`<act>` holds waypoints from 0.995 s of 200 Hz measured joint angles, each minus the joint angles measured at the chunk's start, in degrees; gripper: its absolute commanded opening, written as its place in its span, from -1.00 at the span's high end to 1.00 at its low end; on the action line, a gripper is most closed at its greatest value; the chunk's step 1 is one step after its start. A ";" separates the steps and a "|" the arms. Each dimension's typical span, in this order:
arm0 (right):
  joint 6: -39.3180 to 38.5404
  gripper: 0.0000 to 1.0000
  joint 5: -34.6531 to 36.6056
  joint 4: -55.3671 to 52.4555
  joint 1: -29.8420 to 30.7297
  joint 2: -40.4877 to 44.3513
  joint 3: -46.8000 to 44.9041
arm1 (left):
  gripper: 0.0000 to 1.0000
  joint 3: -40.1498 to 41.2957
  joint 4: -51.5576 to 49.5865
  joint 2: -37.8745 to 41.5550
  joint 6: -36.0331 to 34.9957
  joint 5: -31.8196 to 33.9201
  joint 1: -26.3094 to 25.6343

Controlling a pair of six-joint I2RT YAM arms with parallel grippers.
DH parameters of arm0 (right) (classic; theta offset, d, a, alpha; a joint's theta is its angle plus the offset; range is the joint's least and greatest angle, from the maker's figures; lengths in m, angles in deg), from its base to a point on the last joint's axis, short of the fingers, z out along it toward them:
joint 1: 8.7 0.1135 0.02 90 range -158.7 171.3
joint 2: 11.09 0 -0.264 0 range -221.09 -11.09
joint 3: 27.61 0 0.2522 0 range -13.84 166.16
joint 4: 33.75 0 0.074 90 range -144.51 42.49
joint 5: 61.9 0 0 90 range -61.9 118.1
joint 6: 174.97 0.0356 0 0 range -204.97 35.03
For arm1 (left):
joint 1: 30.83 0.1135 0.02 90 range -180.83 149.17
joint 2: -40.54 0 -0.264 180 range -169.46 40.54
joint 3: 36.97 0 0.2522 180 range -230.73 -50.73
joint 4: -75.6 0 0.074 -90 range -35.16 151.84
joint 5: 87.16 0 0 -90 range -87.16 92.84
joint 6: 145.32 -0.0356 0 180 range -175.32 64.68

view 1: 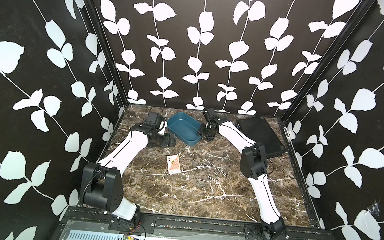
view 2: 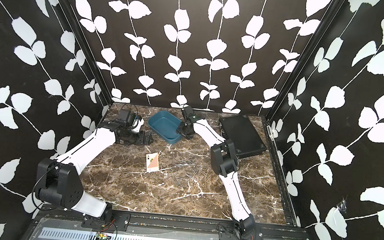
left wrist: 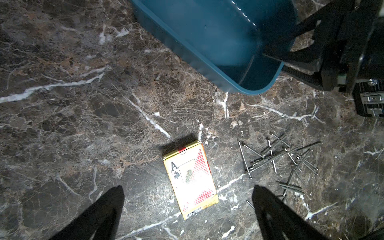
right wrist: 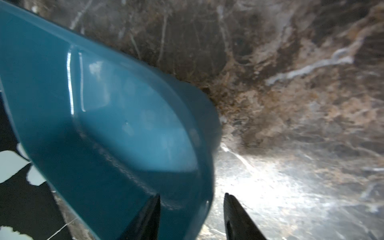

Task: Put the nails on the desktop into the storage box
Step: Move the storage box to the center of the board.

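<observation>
1 storage box (view 1: 182,125) at the desk's (view 1: 179,195) far edge, right jaws apart astride its wall, left jaws wide open, nails (view 1: 202,167) mid-desk, too tangled to count, 1 card pack (view 1: 173,164) beside them

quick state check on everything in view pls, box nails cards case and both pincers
storage box: empty, on the desktop
nails: loose, scattered on the desktop, none in the box
card pack: closed, lying flat
black case: closed, lying flat
left pincer: wide open, empty
right pincer: open, astride the box wall, not clamped
</observation>
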 measured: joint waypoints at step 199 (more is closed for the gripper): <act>-13.73 1.00 9.86 -3.87 -7.21 20.55 -20.33 | -0.97 5.90 0.50 5.77 1.09 -1.44 0.00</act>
